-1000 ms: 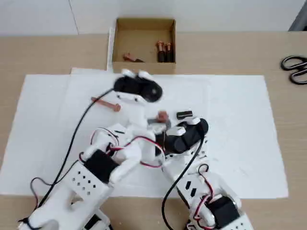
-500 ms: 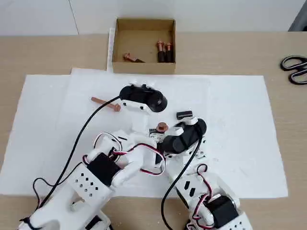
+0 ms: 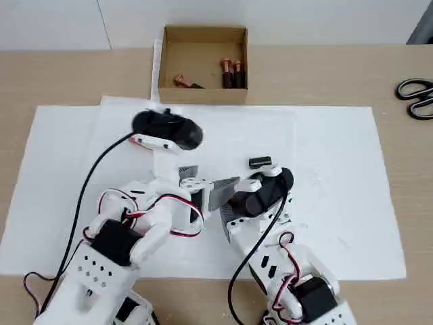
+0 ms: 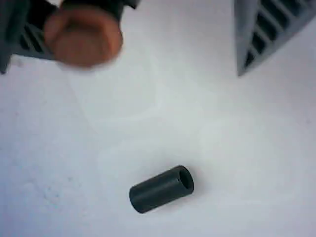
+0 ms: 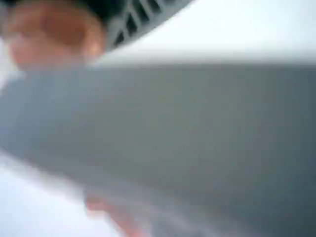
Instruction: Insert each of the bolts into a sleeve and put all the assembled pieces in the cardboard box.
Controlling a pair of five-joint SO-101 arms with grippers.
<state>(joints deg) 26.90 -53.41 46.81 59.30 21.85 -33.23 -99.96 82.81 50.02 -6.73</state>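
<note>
One sleeve [image 4: 162,189] lies loose on its side on the paper [image 4: 256,148], facing the left gripper [image 4: 128,64], whose jaws stand wide apart and hold nothing. Beside one jaw hangs a bolt head [image 4: 84,42], perhaps carried by the right gripper [image 3: 231,211], whose state I cannot tell.

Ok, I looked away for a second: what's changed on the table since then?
The right arm swung left across the paper and now covers most of the loose bolt. The left arm, black sleeve, cardboard box and scissors stayed put.
</note>
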